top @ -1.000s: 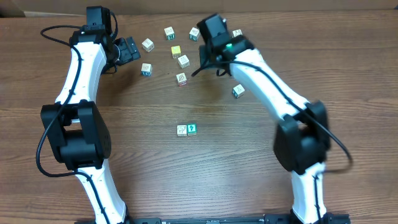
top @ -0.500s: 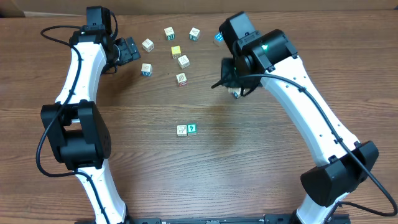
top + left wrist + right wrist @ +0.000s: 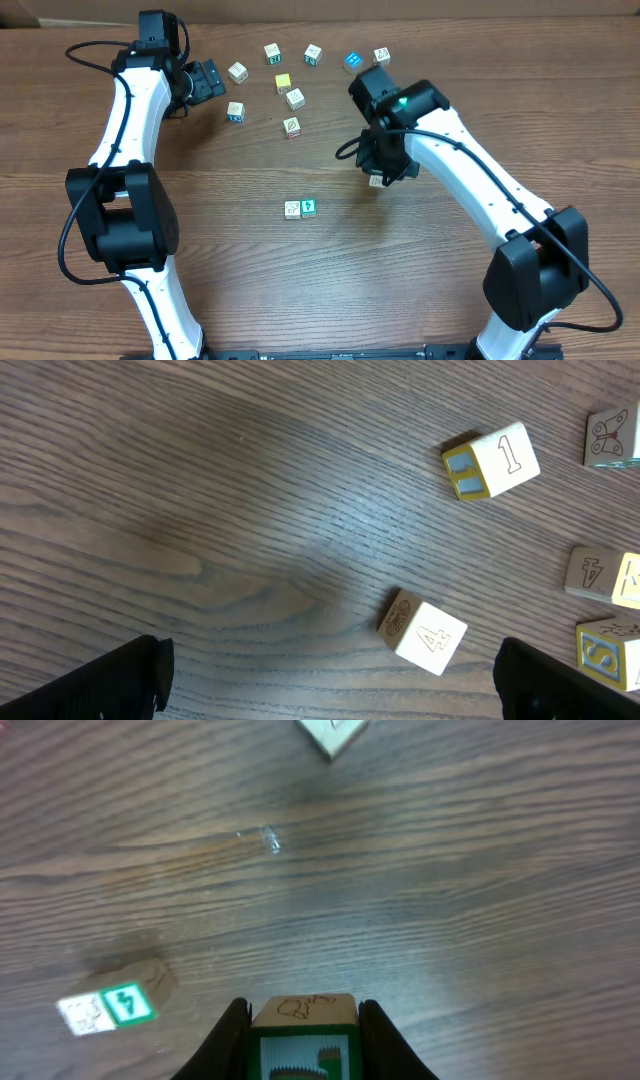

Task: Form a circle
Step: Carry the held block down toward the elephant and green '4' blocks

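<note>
Your right claw (image 3: 302, 1032) is clenched on a block (image 3: 304, 1012). The fingers press its two opposite side faces, and the green picture face is turned toward the wrist camera. The block hangs above the table (image 3: 250, 280), right of the centre. It is near the pair (image 3: 300, 208) of blocks that sit touching side by side in the middle, but well apart from them.

Your left claw (image 3: 208, 82) is released, with its fingers spread wide and nothing between them. It hovers at the upper left, just beside the loose blocks (image 3: 295, 98) scattered along the far side of the table. No ring has formed yet; the pair looks like its only start.

The block looks like a small wooden cube, so expect it to be light and rigid. It should not crush or bend, but its painted faces are probably smooth. Keep your hold flat on two opposite faces, near the cube's middle height, as you have it now. A grip on the corners or edges would likely let it twist or pop out.

Because the cube is so light, it may skid or tip if you let go above the surface. Lower it until it rests on the wood before you open. Leave room for your fingers beside the pair, since a light neighbour will shift at the slightest nudge.
</note>
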### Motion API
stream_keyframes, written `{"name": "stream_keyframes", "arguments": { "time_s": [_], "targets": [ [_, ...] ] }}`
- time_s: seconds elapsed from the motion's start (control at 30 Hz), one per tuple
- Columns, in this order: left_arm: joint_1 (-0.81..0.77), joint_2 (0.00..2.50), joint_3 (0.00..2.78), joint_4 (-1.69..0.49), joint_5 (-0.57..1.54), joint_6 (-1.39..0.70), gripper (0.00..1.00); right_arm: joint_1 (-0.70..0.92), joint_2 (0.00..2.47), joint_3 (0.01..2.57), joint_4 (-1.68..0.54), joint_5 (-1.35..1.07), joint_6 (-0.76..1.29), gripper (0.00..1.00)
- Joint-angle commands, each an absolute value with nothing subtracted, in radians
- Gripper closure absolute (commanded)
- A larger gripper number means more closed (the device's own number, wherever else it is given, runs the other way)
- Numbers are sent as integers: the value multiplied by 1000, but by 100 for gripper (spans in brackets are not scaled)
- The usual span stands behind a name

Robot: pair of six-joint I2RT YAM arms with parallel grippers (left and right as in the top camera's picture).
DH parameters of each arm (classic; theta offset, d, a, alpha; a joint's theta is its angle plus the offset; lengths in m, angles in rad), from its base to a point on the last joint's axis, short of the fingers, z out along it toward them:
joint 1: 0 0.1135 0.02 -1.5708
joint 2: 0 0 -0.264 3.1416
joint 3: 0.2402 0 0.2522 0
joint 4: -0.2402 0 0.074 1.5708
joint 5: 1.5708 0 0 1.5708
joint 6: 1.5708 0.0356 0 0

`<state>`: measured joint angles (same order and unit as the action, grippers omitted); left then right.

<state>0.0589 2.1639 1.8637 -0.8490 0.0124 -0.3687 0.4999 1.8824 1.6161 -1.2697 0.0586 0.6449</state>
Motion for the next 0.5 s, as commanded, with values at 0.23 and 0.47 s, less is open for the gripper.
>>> {"name": "stream_keyframes", "arguments": {
  "time_s": [0.23, 0.47],
  "targets": [
    [51, 2158, 1877, -849, 19, -389, 1, 511, 1888, 1492, -1143, 20, 666, 92],
    [52, 2158, 1877, -849, 19, -389, 0, 512, 1891, 1491, -1145, 20, 666, 92]
  ]
}}
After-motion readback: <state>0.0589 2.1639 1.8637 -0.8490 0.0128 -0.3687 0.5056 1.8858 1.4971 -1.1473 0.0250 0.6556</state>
